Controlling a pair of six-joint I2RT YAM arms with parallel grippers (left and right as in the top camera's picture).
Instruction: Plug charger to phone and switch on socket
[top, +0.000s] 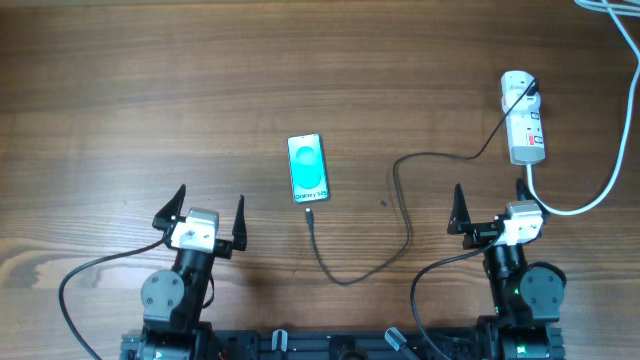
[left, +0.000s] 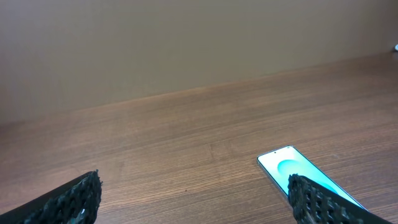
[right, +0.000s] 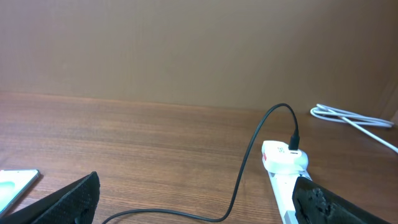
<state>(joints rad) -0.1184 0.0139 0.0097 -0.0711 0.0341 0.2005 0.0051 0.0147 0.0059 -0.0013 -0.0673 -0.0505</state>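
Observation:
The phone (top: 308, 168) lies flat mid-table, teal screen up, black text at its near end; it also shows in the left wrist view (left: 292, 172) and at the left edge of the right wrist view (right: 13, 184). The black charger cable (top: 400, 215) runs from the white socket (top: 523, 118) in a loop to its connector tip (top: 309, 213), which lies just below the phone, apart from it. The socket shows in the right wrist view (right: 285, 168) with the cable (right: 249, 162) plugged in. My left gripper (top: 200, 213) and right gripper (top: 492, 208) are open and empty near the front edge.
A thicker white cable (top: 610, 150) runs from the socket along the right side to the back corner; it shows coiled in the right wrist view (right: 348, 117). Bare wood table (top: 150, 100) lies to the left and back.

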